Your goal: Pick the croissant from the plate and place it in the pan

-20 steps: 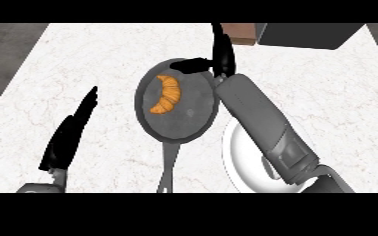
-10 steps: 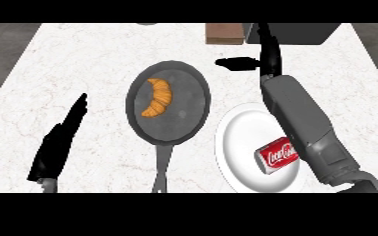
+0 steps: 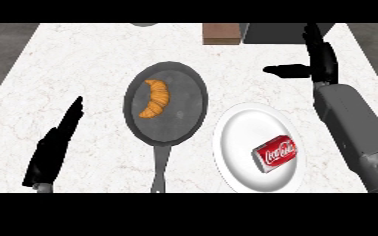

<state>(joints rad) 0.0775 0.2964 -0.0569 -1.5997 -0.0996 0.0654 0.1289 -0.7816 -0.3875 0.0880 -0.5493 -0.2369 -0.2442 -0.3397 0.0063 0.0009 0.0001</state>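
Golden-orange curved croissant (image 3: 155,98) lies flat inside dark grey round metal pan (image 3: 193,125), left of pan centre. White round plate (image 3: 240,135) sits just right of pan, near its rim.

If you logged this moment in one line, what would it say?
croissant: in pan | plate: holds soda can | right hand: open, right of plate | left hand: open, left of pan

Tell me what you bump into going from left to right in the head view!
Black left hand → orange croissant in the dark round pan → red soda can on the white round plate → black right hand.
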